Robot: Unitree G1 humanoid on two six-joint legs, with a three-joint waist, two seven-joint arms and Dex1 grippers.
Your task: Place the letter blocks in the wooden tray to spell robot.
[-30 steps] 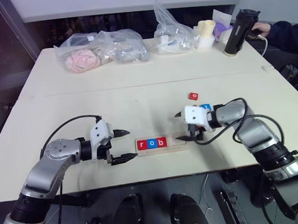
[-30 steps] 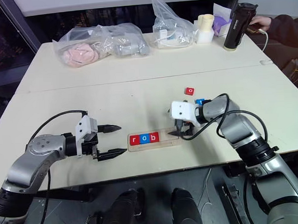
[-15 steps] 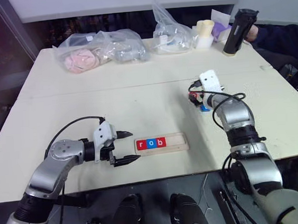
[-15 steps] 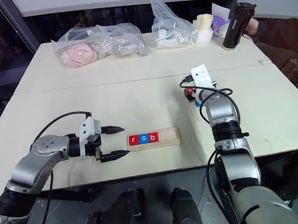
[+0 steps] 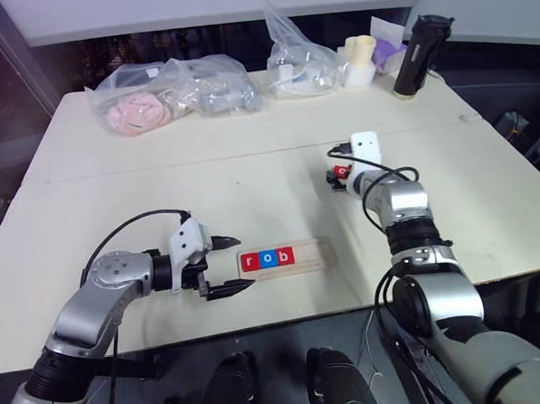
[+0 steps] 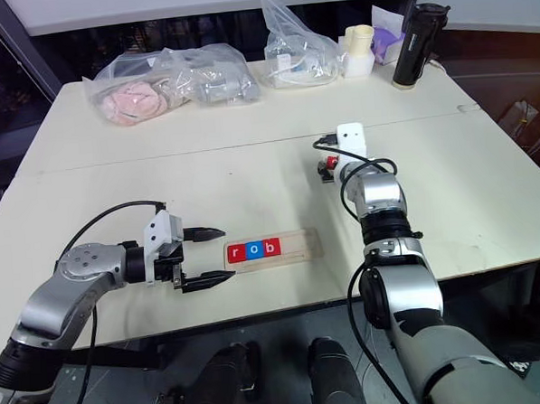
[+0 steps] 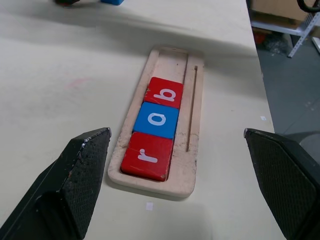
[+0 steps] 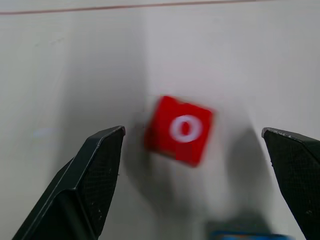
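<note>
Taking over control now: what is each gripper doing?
Left gripper: open, holding nothing.
Right gripper: open, empty, red o block ahead.

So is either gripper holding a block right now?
No. The right gripper is open with the red o block lying loose between its fingers; the left gripper is open beside the tray.

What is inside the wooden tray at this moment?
Three letter blocks lie in the wooden tray: a red r, a blue o and a red b, side by side. The rest of its groove is bare; nothing covers it.
</note>
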